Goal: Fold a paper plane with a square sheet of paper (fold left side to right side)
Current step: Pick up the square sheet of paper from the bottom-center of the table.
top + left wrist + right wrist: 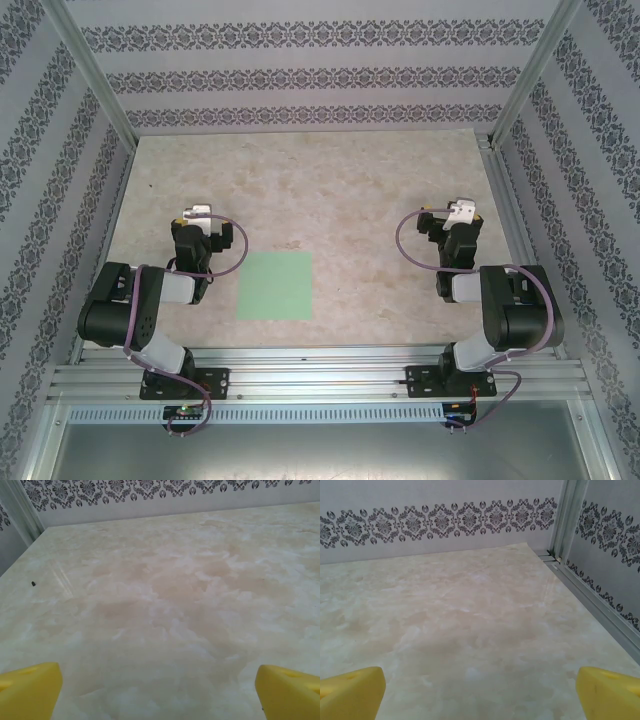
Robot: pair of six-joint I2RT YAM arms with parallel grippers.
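Observation:
The square sheet of paper (275,286) is light green and lies flat and unfolded on the table near the front edge, between the two arms. My left gripper (197,213) hovers to the sheet's upper left, apart from it, pointing toward the back wall. Its yellow fingertips (30,690) stand wide apart with bare table between them, so it is open (160,695). My right gripper (460,211) sits well right of the sheet, also pointing back. It is open (480,695), its yellow fingertips (610,692) at the frame's corners over bare table.
The marble-patterned table (330,190) is boxed in by patterned walls (310,70) on three sides, with a metal post (567,515) at the back right corner. A small dark speck (33,584) lies at the far left. An aluminium rail (320,375) carries both arm bases.

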